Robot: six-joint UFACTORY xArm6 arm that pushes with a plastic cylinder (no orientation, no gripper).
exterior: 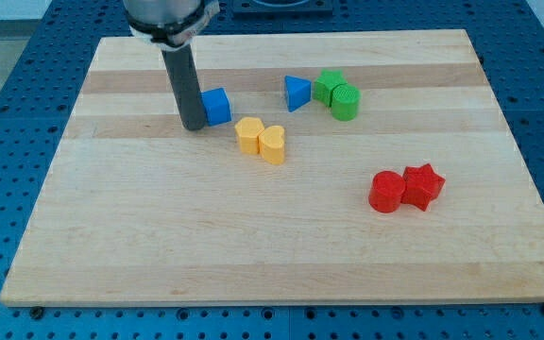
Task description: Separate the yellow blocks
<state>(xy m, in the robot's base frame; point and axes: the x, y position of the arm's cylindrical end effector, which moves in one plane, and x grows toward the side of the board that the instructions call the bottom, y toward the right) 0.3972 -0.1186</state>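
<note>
Two yellow blocks touch each other near the board's middle: a yellow hexagon-like block point(248, 134) on the left and a yellow heart-shaped block point(272, 144) on the right. My tip point(194, 126) is at the end of the dark rod, to the left of the yellow pair and slightly above it in the view, a short gap away. The tip stands right beside the left side of a blue cube point(216, 106).
A blue triangle block point(297, 93) lies right of the cube. Two green blocks point(329, 85) point(346, 102) touch each other beside it. A red cylinder point(385, 192) and a red star-shaped block point(422, 186) touch at the lower right. The wooden board point(111, 236) lies on a blue perforated table.
</note>
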